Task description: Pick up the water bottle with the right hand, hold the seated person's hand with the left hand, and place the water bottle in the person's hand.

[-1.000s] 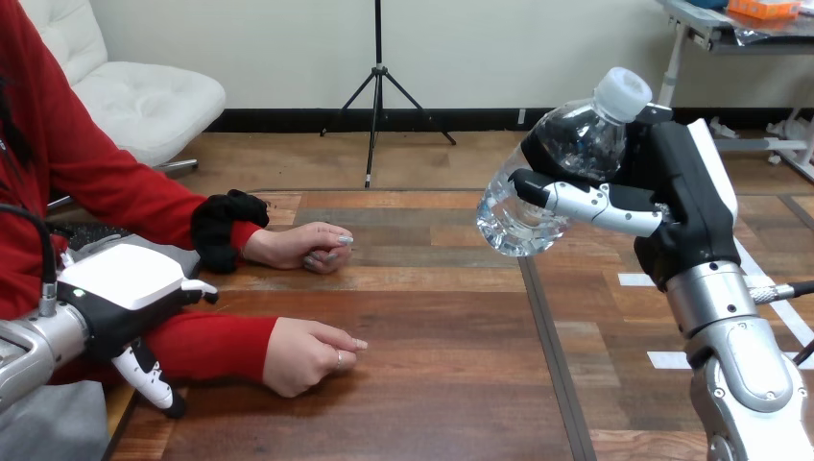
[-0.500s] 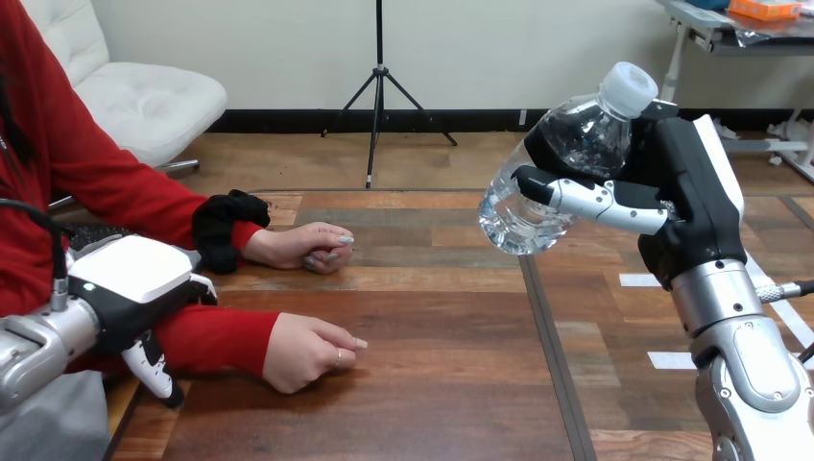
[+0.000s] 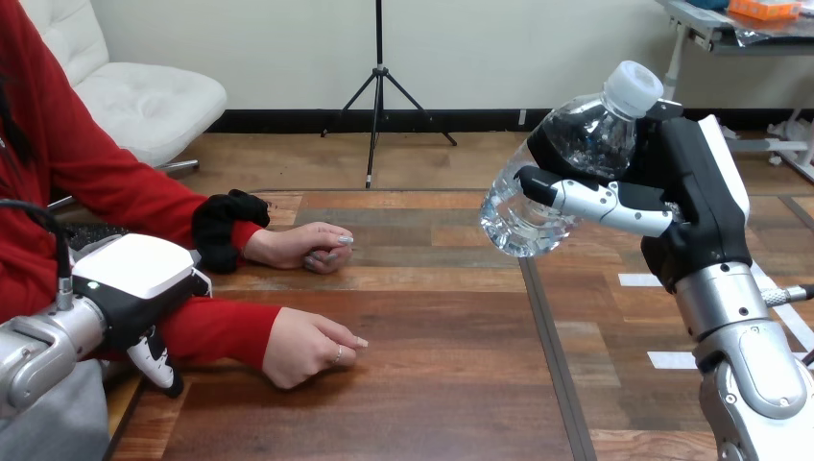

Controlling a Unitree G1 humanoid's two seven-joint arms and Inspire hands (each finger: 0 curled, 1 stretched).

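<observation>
Right hand [image 3: 686, 187] is raised above the desk [image 3: 432, 384], fingers and thumb wrapped round the water bottle [image 3: 566, 163], which is tilted with its cap uppermost. Left hand [image 3: 134, 283] sits over the red sleeve behind the person's nearer hand [image 3: 307, 348], which rests on the desk. Whether the left hand grips cannot be determined.
</observation>
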